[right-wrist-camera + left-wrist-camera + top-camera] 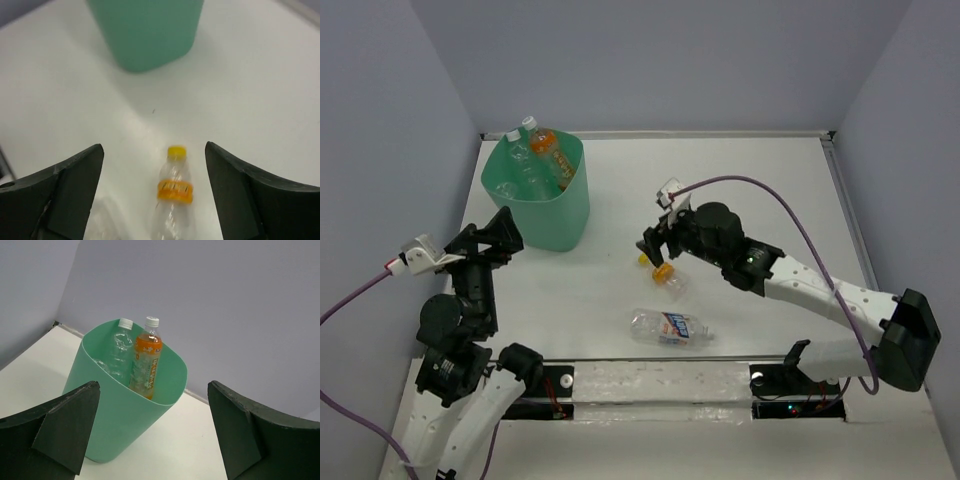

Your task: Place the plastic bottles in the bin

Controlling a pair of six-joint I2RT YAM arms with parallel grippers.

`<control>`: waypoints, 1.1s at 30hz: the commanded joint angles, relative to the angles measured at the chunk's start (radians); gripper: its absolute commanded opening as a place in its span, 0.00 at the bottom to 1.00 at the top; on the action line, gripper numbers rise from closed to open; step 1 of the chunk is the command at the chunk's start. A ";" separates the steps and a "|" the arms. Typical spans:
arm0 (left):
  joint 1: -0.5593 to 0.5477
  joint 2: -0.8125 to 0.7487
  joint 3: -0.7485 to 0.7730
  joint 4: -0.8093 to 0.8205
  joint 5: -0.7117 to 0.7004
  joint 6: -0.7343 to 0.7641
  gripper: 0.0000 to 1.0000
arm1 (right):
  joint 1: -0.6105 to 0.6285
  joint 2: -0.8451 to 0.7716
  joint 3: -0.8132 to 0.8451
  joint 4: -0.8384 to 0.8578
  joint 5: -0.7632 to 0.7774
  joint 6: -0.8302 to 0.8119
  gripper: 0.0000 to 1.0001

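The mint-green bin (542, 205) stands at the back left and holds several plastic bottles, among them an orange-labelled one (548, 150). The left wrist view shows the bin (125, 415), the orange-labelled bottle (146, 362) and a clear white-capped bottle (120, 352). A yellow-capped bottle with an orange band (668, 278) lies on the table. My right gripper (655, 250) hovers over it, open, with the bottle (174, 192) well below its fingers and not touched. A blue-labelled bottle (670, 327) lies nearer the front. My left gripper (488, 238) is open and empty beside the bin.
A raised white rim (720, 133) borders the table at the back, with grey walls on three sides. In the right wrist view a blurred clear bottle (107, 222) lies left of the yellow-capped one, and the bin (145, 30) stands ahead.
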 commanded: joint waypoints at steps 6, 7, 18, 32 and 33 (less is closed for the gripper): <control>0.021 0.059 -0.006 0.041 -0.019 0.037 0.99 | 0.095 -0.125 -0.127 -0.378 -0.251 0.099 1.00; 0.025 0.059 -0.008 0.041 -0.028 0.040 0.99 | 0.132 -0.111 -0.129 -0.379 -0.237 0.093 1.00; 0.030 0.053 -0.014 0.066 -0.028 0.049 0.99 | 0.247 0.152 -0.057 -0.441 -0.099 0.033 1.00; 0.032 -0.012 -0.009 0.067 0.003 0.049 0.99 | 0.290 0.357 0.110 -0.456 -0.066 -0.026 0.46; 0.030 -0.018 -0.009 0.067 0.003 0.049 0.99 | 0.290 0.357 0.124 -0.453 -0.060 -0.027 0.45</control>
